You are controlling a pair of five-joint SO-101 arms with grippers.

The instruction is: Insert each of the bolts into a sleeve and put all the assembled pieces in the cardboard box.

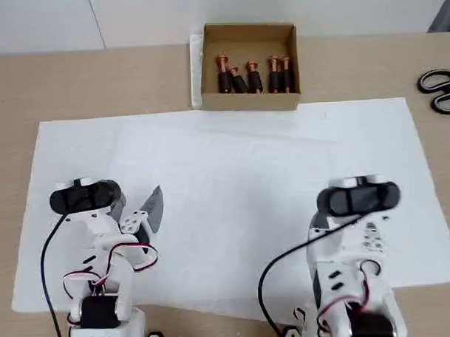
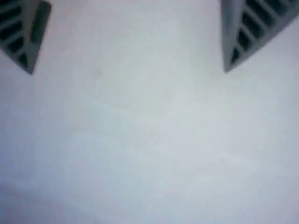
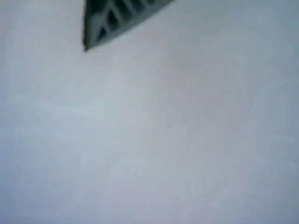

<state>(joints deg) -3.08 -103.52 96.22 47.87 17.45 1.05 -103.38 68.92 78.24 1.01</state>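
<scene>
5 assembled pieces (image 1: 253, 77) in 1 cardboard box (image 1: 248, 102)

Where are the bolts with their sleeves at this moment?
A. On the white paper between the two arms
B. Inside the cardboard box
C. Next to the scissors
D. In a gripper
B: in the high view the bolts in their sleeves lie in a row inside the cardboard box at the far side of the table.
</scene>
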